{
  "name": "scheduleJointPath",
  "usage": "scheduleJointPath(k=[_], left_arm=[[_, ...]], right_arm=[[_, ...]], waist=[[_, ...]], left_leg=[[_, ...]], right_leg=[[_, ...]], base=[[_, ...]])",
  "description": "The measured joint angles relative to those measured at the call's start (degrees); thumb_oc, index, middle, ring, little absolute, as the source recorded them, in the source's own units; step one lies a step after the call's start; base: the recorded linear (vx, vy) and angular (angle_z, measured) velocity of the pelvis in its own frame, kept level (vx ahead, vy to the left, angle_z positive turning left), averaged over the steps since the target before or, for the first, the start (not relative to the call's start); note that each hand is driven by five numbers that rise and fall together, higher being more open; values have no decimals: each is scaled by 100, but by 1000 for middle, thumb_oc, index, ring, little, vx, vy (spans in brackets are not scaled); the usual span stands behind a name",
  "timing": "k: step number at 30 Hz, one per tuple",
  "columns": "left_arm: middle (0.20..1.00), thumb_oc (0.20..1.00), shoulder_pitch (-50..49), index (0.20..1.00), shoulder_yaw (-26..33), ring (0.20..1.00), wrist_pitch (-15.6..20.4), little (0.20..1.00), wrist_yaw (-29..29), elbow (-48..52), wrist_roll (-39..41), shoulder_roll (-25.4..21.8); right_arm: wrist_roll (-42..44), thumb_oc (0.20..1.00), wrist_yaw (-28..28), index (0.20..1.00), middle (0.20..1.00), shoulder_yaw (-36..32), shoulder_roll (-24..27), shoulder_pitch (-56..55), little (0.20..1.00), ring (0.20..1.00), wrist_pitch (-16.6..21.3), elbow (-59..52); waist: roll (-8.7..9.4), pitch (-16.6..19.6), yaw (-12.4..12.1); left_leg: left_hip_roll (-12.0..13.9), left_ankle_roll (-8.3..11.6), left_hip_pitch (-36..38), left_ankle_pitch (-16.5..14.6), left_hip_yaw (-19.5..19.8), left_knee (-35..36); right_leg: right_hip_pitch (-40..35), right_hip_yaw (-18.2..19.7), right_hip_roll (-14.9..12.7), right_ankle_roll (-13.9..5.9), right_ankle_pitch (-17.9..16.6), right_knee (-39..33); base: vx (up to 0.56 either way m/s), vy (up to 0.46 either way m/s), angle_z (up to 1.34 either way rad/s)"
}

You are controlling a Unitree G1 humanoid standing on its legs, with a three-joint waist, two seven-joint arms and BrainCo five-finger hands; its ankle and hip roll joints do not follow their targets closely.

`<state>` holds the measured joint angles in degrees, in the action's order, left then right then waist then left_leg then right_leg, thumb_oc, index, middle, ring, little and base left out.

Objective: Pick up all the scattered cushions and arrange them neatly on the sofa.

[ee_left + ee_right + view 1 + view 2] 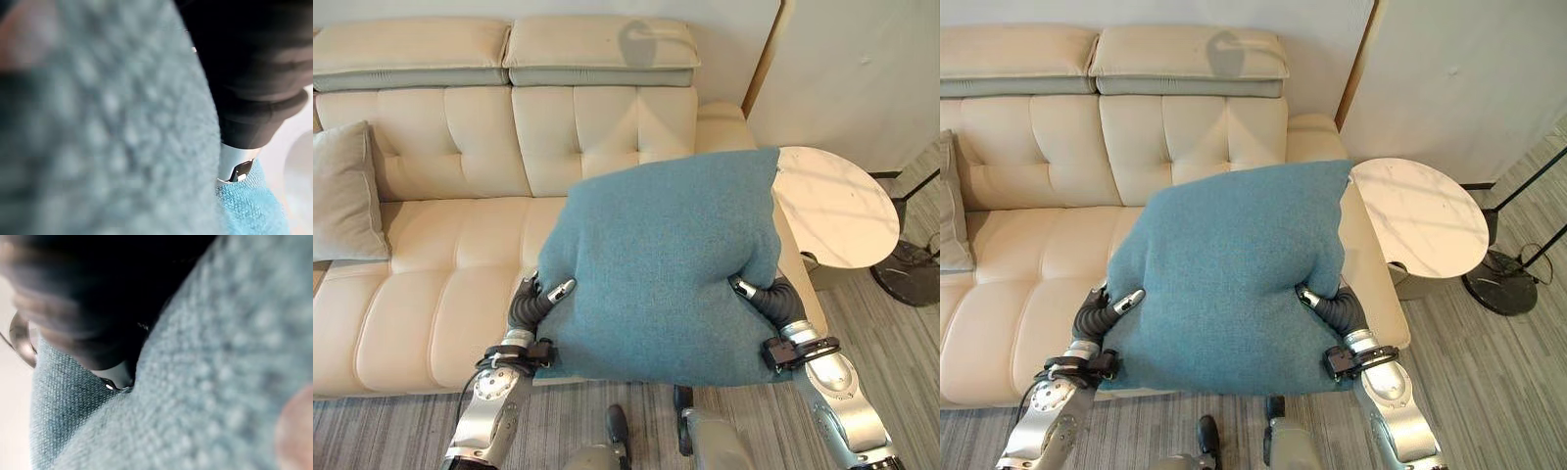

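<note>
Hanging in the middle of the frame, a big teal cushion (pixel 671 264) is up off the sofa (pixel 440 294), held between both hands over the seat's right end. Left hand (pixel 536 302) is at the cushion's lower left edge, thumb curled onto the front of the fabric, the fingers gone behind it. Right hand (pixel 766 294) mirrors that on the lower right edge, thumb pressing into the face and denting it, so both hands are pinching the cushion. Up close in the left wrist view, teal weave (pixel 107 127) crowds right against the dark cover, and the right wrist view has the same cloth (pixel 195 382) against its own hand. Cushion's top right corner sits over the sofa's armrest, near the round white table (pixel 837 206) at right. Far left of the frame, a grey cushion (pixel 347 191) leans upright against the backrest. Striped grey floor (pixel 901 343) runs along the bottom and right.
</note>
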<state>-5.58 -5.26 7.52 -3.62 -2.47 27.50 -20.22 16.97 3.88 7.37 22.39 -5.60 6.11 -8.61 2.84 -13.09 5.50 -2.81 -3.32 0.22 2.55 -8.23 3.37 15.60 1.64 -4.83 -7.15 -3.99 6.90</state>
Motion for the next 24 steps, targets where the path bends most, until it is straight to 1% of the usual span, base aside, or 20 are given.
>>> scheduleJointPath(k=[1, 2, 3, 4, 7, 8, 10, 12, 14, 15, 16, 17, 19, 20, 21, 22, 23, 24], left_arm=[[200, 200, -29, 200, -35, 200, -1, 200, -10, -14, 0, 34], [200, 200, -42, 200, -81, 200, 0, 200, -14, -11, -1, 48], [200, 200, -42, 200, -102, 200, 0, 200, -14, -10, -1, 43], [200, 200, -48, 200, -82, 200, 0, 200, -28, -15, -1, 39], [200, 200, 41, 200, -37, 200, 1, 200, -87, -9, -3, 35], [200, 200, 294, 200, -33, 200, 1, 200, -169, -37, -43, 24], [200, 200, 811, 200, -14, 200, 12, 200, -318, -147, -169, 11], [200, 200, 1693, 200, -79, 200, 201, 200, -641, -578, -170, -75], [200, 200, 2209, 200, -171, 200, 324, 200, -840, -937, -170, -131], [200, 200, 2794, 200, -225, 200, 419, 200, -1124, -1413, -167, -102], [200, 200, 3287, 200, -315, 200, 439, 200, -1313, -1842, -166, -108], [200, 200, 3837, 200, -421, 200, 445, 200, -1520, -2291, -165, -142], [200, 200, 5132, 200, -797, 200, 475, 200, -1895, -3254, -156, -324], [200, 200, 5881, 200, -842, 200, 486, 200, -2038, -3659, -143, -444], [200, 200, 7030, 200, -955, 200, 562, 200, -2151, -4323, -131, -579], [200, 200, 7941, 200, -1105, 200, 576, 200, -2186, -4825, -114, -718], [200, 200, 8691, 200, -1131, 200, 693, 200, -2266, -5048, -113, -899], [200, 200, 9103, 200, -1103, 200, 885, 200, -2368, -5132, -109, -1116]], right_arm=[[0, 200, -6, 200, 200, -1, 8, 53, 200, 200, 1, 131], [0, 200, -13, 200, 200, -7, 42, 120, 200, 200, 1, 247], [0, 200, -14, 200, 200, 1, 79, 148, 200, 200, 1, 279], [1, 200, -62, 200, 200, 107, 103, 289, 200, 200, 3, 385], [1, 200, -141, 200, 200, 124, 133, 518, 200, 200, 3, 426], [-3, 200, -250, 200, 200, 196, 161, 774, 200, 200, 5, 435], [-9, 200, -412, 200, 200, 228, 213, 1292, 200, 200, 16, 564], [-86, 200, -765, 200, 200, 378, 206, 2183, 200, 200, 124, 956], [-170, 200, -981, 200, 200, 392, 103, 2636, 200, 200, 172, 1200], [-279, 200, -1329, 200, 200, 474, -70, 3198, 200, 200, 244, 1651], [-351, 200, -1559, 200, 200, 561, -166, 3636, 200, 200, 245, 2022], [-404, 200, -1796, 200, 200, 592, -186, 4093, 200, 200, 245, 2367], [-519, 200, -2332, 200, 200, 709, -210, 5406, 200, 200, 246, 3370], [-639, 200, -2635, 200, 200, 742, -139, 6203, 200, 200, 248, 3889], [-746, 200, -2894, 200, 200, 816, 7, 7367, 200, 200, 236, 4705], [-754, 200, -3026, 200, 200, 983, 127, 8300, 200, 200, 205, 5276], [-829, 200, -3235, 200, 200, 1111, 254, 9084, 200, 200, 200, 5394], [-940, 200, -3492, 200, 200, 1356, 283, 9680, 200, 200, 209, 5364]], waist=[[93, 20, -41], [-20, 13, -91], [-78, 24, -137], [-145, 18, -176], [-220, 19, -178], [-280, 5, -158], [-383, -12, -141], [-556, -19, -150], [-587, -29, -154], [-619, -40, -170], [-631, -51, -172], [-664, -125, -190], [-731, -254, -279], [-785, -384, -333], [-833, -486, -445], [-848, -529, -524], [-876, -580, -629], [-948, -675, -650]], left_leg=[[-59, 157, 64, -94, 110, -24], [51, 250, 44, -106, 126, -38], [138, 290, 1, -124, 129, -59], [272, 419, -24, -178, 138, -103], [456, 485, -63, -215, 139, -96], [510, 519, -192, -205, 140, -105], [523, 579, -361, -172, 128, -95], [485, 613, -783, -150, 80, -184], [447, 613, -1072, -150, 55, -306], [385, 633, -1328, -130, 19, -334], [367, 627, -1525, -85, 17, -394], [353, 611, -1668, -52, 31, -413], [294, 609, -1959, 22, 54, -397], [270, 608, -2101, 67, 135, -391], [235, 602, -2376, 145, 158, -376], [210, 619, -2626, 200, 161, -370], [204, 612, -2824, 259, 182, -314], [242, 630, -2874, 292, 205, -237]], right_leg=[[-158, -50, -48, 330, -506, -267], [-219, -159, 53, 408, -566, -399], [-238, -176, 146, 465, -604, -502], [-320, -271, 254, 486, -596, -670], [-438, -345, 459, 590, -679, -990], [-412, -377, 495, 646, -745, -1159], [-224, -391, 520, 687, -805, -1156], [183, -323, 484, 700, -917, -1148], [443, -312, 440, 719, -974, -1109], [695, -278, 396, 714, -1043, -1108], [867, -271, 359, 716, -1096, -1109], [989, -275, 329, 698, -1131, -1110], [1284, -276, 279, 645, -1190, -1123], [1416, -305, 245, 641, -1206, -1122], [1682, -311, 207, 568, -1275, -1134], [1921, -306, 187, 628, -1354, -1144], [2149, -320, 186, 757, -1456, -1144], [2231, -336, 230, 846, -1521, -1143]], base=[[155, -123, 49], [130, -96, 20], [164, -127, 2], [47, -52, -2], [46, -55, 2], [0, 0, 0], [-22, -4, -3], [-98, -2, -10], [-81, -15, -5], [-63, -31, -3], [-46, -30, 4], [-25, -32, 11], [-23, -41, 11], [-9, -62, 14], [21, -71, 15], [31, -72, 12], [51, -60, 5], [37, -35, 3]])
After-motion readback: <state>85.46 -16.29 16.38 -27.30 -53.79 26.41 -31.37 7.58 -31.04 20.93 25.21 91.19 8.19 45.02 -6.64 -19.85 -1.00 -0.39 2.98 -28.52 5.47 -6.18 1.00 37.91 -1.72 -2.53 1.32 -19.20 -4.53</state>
